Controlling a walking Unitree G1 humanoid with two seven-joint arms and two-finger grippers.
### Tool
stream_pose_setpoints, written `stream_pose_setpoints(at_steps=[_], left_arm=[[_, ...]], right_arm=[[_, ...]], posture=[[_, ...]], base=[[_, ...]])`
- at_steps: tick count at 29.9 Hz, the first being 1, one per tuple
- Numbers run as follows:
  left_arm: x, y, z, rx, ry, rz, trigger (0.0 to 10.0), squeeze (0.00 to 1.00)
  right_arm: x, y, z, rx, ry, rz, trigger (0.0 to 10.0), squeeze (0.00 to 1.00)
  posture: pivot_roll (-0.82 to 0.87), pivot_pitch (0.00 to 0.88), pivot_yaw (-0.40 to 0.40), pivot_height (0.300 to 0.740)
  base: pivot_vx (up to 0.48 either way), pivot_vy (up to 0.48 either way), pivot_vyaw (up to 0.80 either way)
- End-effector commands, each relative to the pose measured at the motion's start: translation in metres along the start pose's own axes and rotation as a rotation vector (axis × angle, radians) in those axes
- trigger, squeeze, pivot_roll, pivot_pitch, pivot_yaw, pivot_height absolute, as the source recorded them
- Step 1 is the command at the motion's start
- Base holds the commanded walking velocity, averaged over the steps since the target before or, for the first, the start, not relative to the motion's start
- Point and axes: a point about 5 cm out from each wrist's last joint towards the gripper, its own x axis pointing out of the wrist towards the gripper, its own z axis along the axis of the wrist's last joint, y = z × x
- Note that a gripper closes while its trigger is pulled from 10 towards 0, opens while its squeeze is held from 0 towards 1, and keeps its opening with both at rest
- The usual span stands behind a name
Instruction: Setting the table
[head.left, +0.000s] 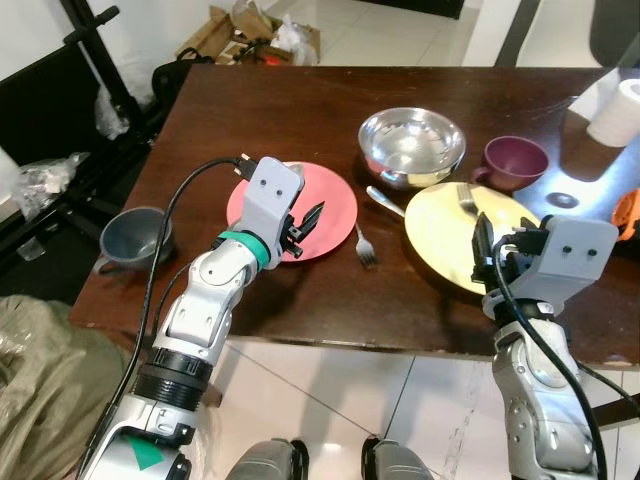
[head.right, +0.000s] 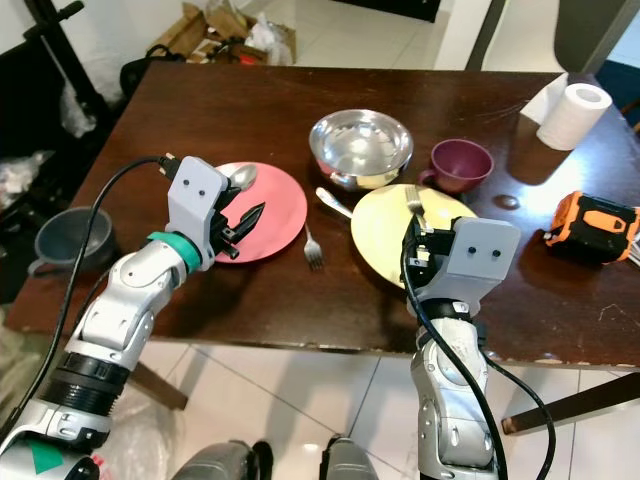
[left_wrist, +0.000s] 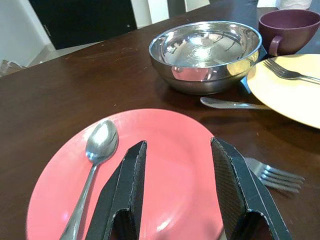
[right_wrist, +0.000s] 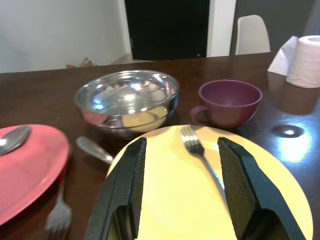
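Two plates lie side by side on the dark wooden counter (head.left: 300, 110), each with an arm poised over its near edge; the left end effector (head.left: 305, 222) hovers over the pink plate (head.left: 335, 205) with its fingers apart and nothing between them, and the right end effector (right_wrist: 182, 192) hangs over the yellow plate (head.right: 385, 235), its fingers likewise spread and empty. A spoon (left_wrist: 95, 165) rests on the pink plate and a fork (right_wrist: 197, 150) on the yellow one, which suggests cutlery is being dealt out plate by plate; a second fork (head.right: 312, 248) lies on the bare wood between the plates, and another utensil's handle (left_wrist: 230, 104) lies just before the steel bowl (head.right: 360, 145), its end tucked under the yellow plate's rim, so both probably still want sorting. The bowl stands behind the gap between the plates with a maroon cup (head.right: 460, 163) just beside it, near the yellow plate's far rim, likely meant as that setting's drinkware; a grey cup (head.left: 135, 238) sits well apart at the counter's left edge, perhaps waiting for the pink setting. A paper roll (head.right: 572, 115) and an orange tape measure (head.right: 598, 225) occupy the right end; the wood is glossy and throws back window glare; pale tiles cover the floor (head.left: 330, 385), with boxes and bags heaped beyond the far edge.
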Motion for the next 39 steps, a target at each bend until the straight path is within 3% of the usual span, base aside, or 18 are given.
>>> stream_pose_setpoints(at_steps=[1, 24, 39], left_arm=[[-0.0029, 0.0012, -0.0025, -0.009, 0.005, 0.004, 10.0, 0.0], [-0.002, 0.0029, -0.0015, -0.007, 0.003, 0.01, 10.0, 0.0], [-0.0017, 0.0028, -0.0008, -0.009, -0.001, 0.013, 10.0, 0.0]], right_arm=[[-0.0019, -0.0004, -0.0042, 0.002, 0.017, -0.004, 10.0, 0.0], [-0.002, -0.0005, -0.0042, 0.003, 0.02, -0.005, 10.0, 0.0], [-0.0018, -0.0003, -0.0051, 0.015, 0.029, -0.007, 10.0, 0.0]], posture=[[0.03, 0.0, 0.11, 0.74], [0.02, 0.0, 0.11, 0.74], [0.02, 0.0, 0.109, 0.74]], base=[[-0.285, 0.0, 0.0], [-0.285, 0.0, 0.0], [0.0, 0.0, -0.17]])
